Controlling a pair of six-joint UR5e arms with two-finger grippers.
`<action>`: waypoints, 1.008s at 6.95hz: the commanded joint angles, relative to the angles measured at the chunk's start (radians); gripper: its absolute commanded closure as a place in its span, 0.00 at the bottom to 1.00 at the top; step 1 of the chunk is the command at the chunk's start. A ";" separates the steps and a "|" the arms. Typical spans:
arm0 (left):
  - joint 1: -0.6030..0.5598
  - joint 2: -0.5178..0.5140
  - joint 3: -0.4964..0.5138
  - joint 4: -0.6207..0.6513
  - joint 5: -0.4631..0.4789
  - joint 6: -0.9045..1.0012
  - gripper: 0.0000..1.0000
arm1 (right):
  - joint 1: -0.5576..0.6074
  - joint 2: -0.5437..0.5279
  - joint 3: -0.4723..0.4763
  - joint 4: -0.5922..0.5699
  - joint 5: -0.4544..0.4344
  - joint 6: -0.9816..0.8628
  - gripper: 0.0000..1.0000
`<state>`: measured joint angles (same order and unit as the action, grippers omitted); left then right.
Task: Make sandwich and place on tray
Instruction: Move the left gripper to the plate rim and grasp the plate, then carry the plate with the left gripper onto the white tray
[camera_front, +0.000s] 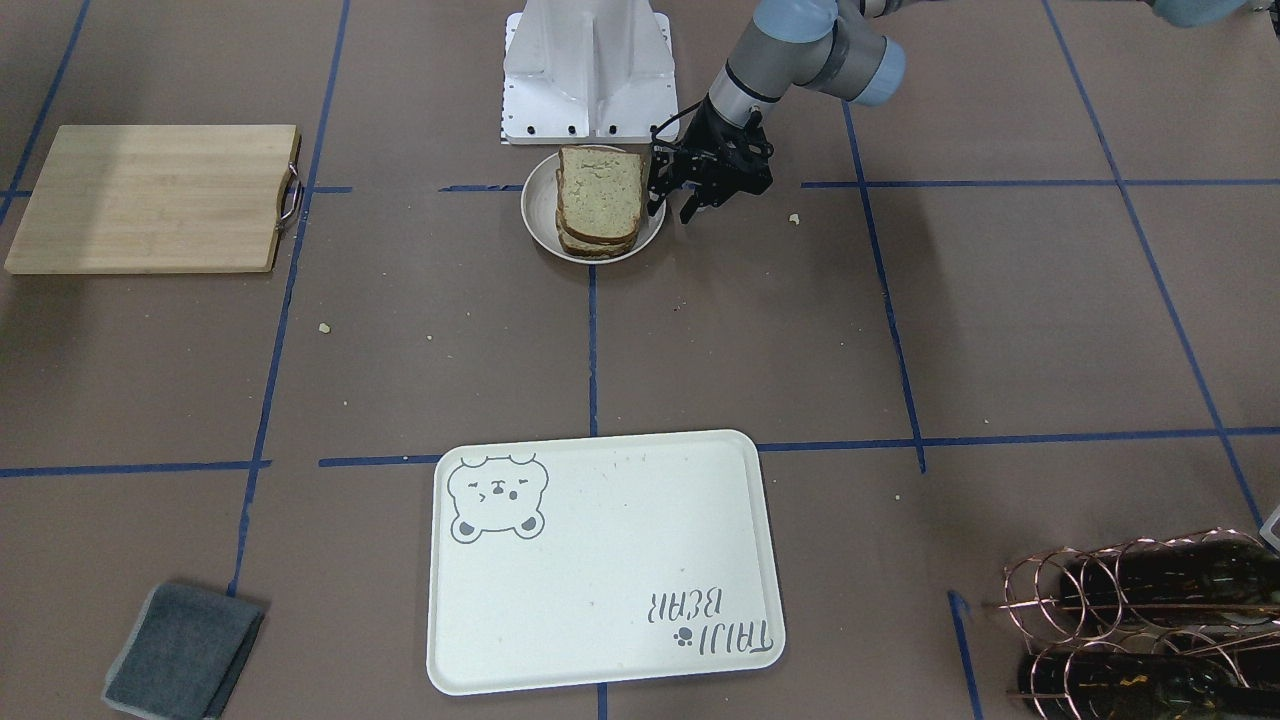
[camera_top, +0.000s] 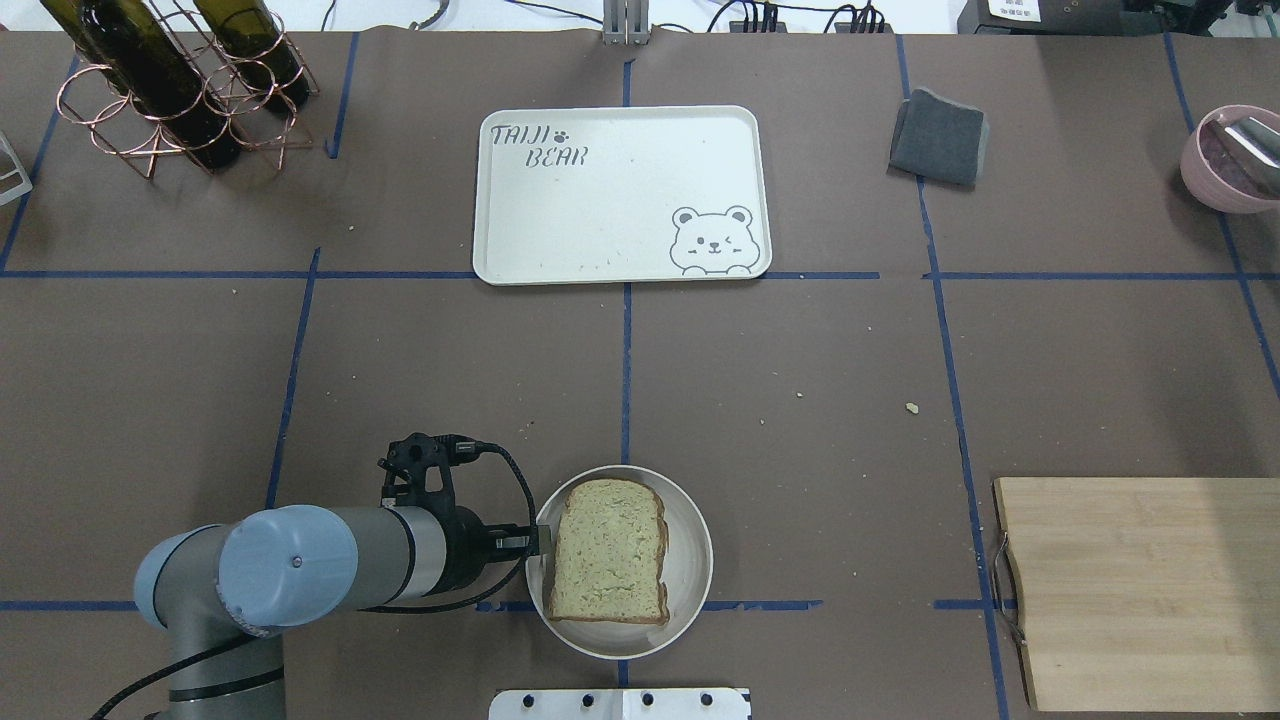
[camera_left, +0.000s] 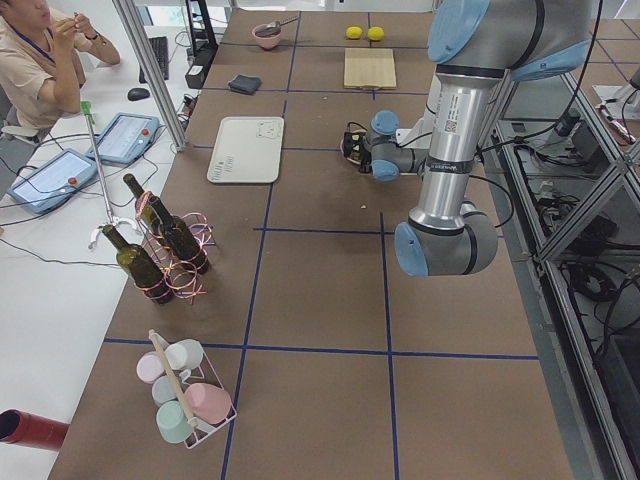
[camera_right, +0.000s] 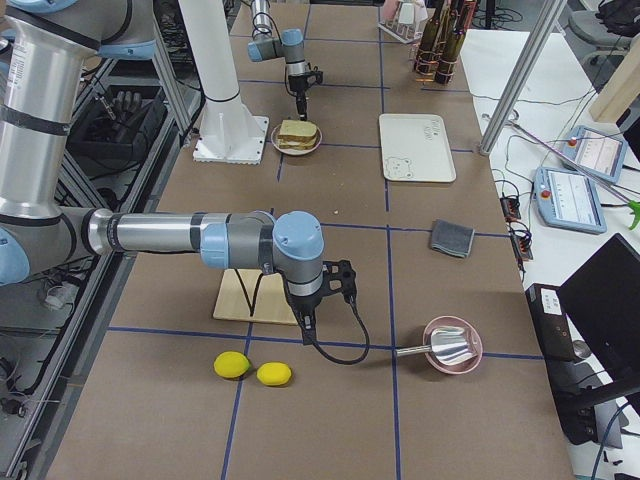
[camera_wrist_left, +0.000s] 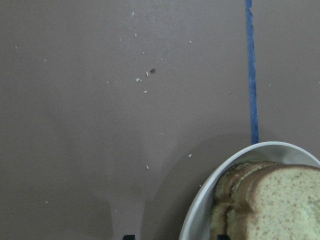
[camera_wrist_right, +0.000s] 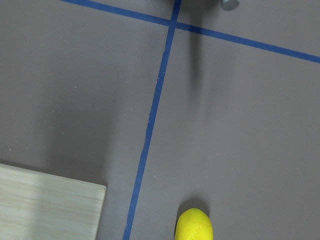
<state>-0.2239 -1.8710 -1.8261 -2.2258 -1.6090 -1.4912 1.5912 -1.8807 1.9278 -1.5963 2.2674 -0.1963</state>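
The sandwich is a stack of bread slices with brown crust on a small round off-white plate near the robot's base. The egg is hidden. My left gripper is open beside the plate on my left. In the left wrist view its fingertips straddle the plate's rim next to the sandwich. The tray with the bear face lies empty at the far side of the table. My right gripper hangs low near the cutting board; I cannot tell whether it is open or shut.
A wooden cutting board lies to my right, with two lemons beyond it. A grey cloth, a pink bowl and a wire rack of bottles stand along the far side.
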 joint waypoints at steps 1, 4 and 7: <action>0.008 -0.002 0.004 0.000 -0.002 0.000 0.60 | 0.004 0.000 -0.001 -0.001 -0.002 0.000 0.00; 0.026 -0.013 0.004 0.000 -0.002 0.000 0.93 | 0.007 0.000 -0.009 0.001 -0.003 0.000 0.00; 0.023 -0.019 -0.021 0.000 -0.005 0.002 1.00 | 0.007 0.000 -0.021 0.003 -0.005 0.002 0.00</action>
<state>-0.1990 -1.8889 -1.8328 -2.2258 -1.6103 -1.4907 1.5983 -1.8806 1.9157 -1.5950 2.2629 -0.1961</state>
